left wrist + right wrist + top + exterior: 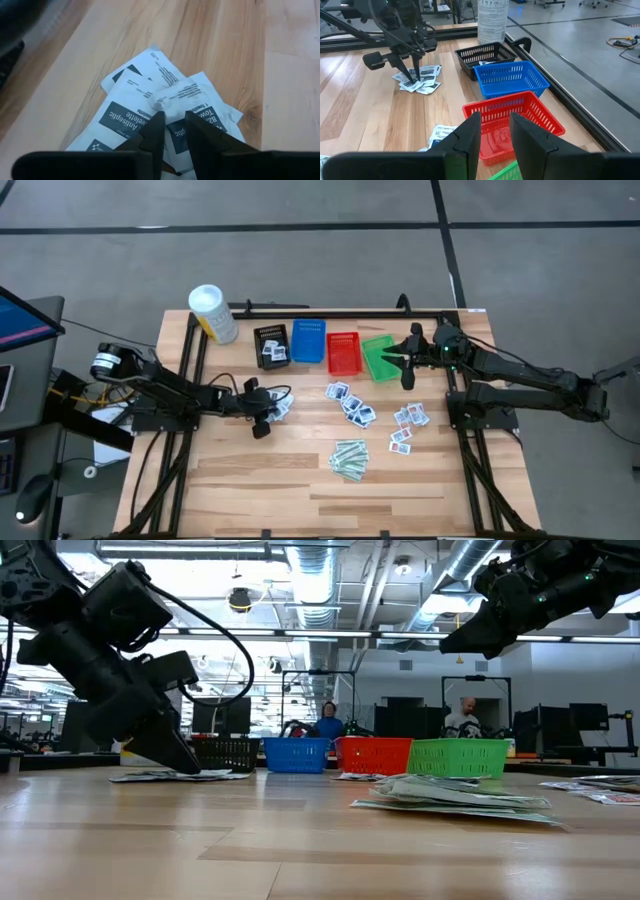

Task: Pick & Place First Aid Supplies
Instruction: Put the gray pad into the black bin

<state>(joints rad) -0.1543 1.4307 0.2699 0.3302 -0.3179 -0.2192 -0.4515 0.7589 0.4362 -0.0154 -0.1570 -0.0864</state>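
Pale wooden plank table (300, 480) fills the high view; the left end effector (262, 418) sits low on a pile of flat white antiseptic packets (278, 406), left of centre. The right end effector (406, 366) hovers over the green mesh basket (378, 356).

Low view: the left tips touch that pile (180, 775).

Left wrist view: fingers (155, 135) nearly clenched, closing over a crumpled white packet (177, 97).

Right wrist view: fingers (470, 135) slightly parted, released, above the green mesh basket (512, 117).

Smooth wooden table (300, 480), plastic mesh baskets (512, 77), crinkled paper packets (165, 100)
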